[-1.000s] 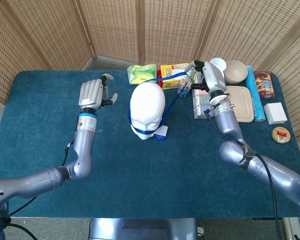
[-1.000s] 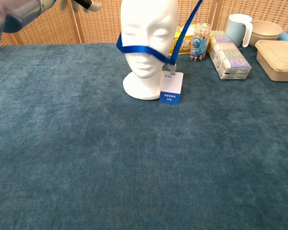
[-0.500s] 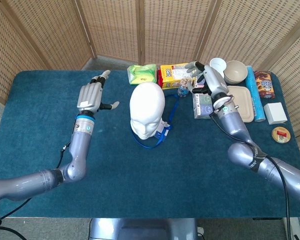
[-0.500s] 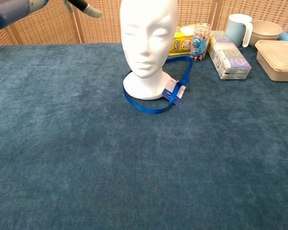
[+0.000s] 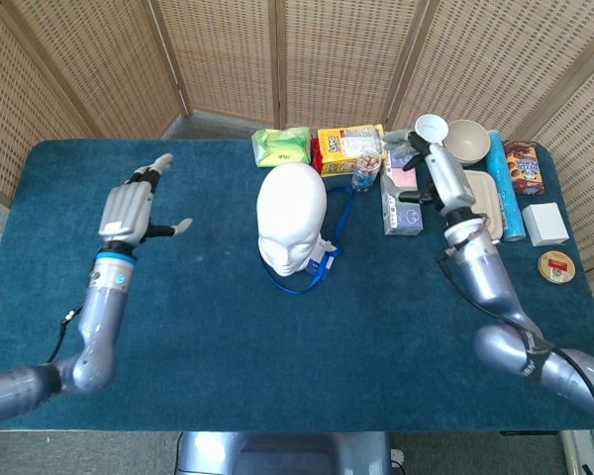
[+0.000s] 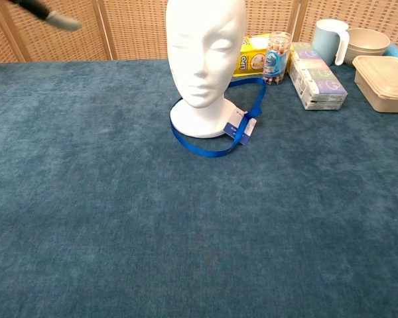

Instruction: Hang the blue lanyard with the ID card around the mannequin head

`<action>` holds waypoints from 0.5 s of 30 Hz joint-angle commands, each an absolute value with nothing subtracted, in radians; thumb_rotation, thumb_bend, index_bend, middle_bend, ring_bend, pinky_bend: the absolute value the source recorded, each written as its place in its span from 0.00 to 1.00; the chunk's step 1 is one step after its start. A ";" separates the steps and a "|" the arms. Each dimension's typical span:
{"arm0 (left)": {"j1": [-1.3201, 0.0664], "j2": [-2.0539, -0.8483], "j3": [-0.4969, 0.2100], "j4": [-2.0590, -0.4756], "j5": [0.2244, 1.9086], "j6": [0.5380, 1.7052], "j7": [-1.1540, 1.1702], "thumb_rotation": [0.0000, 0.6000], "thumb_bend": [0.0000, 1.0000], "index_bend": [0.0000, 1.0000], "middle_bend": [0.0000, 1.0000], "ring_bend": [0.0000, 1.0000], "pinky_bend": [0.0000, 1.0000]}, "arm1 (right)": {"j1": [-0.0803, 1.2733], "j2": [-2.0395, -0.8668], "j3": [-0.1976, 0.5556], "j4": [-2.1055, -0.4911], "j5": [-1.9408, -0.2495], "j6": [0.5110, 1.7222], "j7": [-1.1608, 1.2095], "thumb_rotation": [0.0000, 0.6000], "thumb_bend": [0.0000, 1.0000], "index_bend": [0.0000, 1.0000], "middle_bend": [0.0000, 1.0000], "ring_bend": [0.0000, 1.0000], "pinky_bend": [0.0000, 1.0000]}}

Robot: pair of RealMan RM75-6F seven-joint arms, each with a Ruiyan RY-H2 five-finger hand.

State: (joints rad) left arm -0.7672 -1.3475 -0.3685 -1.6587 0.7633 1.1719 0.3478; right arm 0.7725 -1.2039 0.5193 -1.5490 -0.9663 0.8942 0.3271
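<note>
Fingers on your left hand are spread wide apart and hold nothing. That hand floats over the left part of the blue tabletop, well apart from the head. In the chest view you only see one blurry fingertip at the top left corner.

Next comes the white head, standing upright near the middle of the tabletop. The lanyard lies flat on the tabletop in a loop around the base of the head. It runs in front of the base and back along the head's right side toward the small jar. The card lies on the tabletop just beside the base, tilted, with the strap across it.

Behind the head sit a green pack and a yellow box.

Your right hand is up over the boxes at the back right, near the cup. Its fingers are apart and it holds nothing. A bowl, a tan tray and a blue tube sit further right.
</note>
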 commanded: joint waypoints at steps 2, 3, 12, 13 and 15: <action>-0.652 -1.262 -0.261 -1.724 0.882 1.217 0.286 0.86 0.19 0.05 0.18 0.14 0.30 | 0.653 -1.142 0.439 -1.665 -1.097 1.011 0.324 1.00 0.40 0.28 0.33 0.33 0.38; -0.631 -1.248 -0.244 -1.732 0.904 1.225 0.272 0.86 0.19 0.05 0.18 0.14 0.29 | 0.630 -1.131 0.416 -1.681 -1.124 1.033 0.313 1.00 0.40 0.29 0.33 0.33 0.38; -0.468 -1.147 -0.115 -1.768 1.075 1.311 0.184 0.86 0.19 0.06 0.18 0.14 0.27 | 0.457 -1.092 0.273 -1.765 -1.280 1.219 0.259 1.00 0.40 0.32 0.35 0.33 0.38; -0.457 -1.144 -0.106 -1.769 1.084 1.317 0.178 0.86 0.19 0.06 0.18 0.14 0.27 | 0.447 -1.090 0.262 -1.769 -1.290 1.228 0.251 1.00 0.40 0.32 0.35 0.33 0.38; -0.405 -1.135 -0.058 -1.769 1.124 1.348 0.164 0.86 0.18 0.07 0.18 0.14 0.27 | 0.399 -1.079 0.219 -1.793 -1.318 1.273 0.216 1.00 0.39 0.32 0.35 0.33 0.38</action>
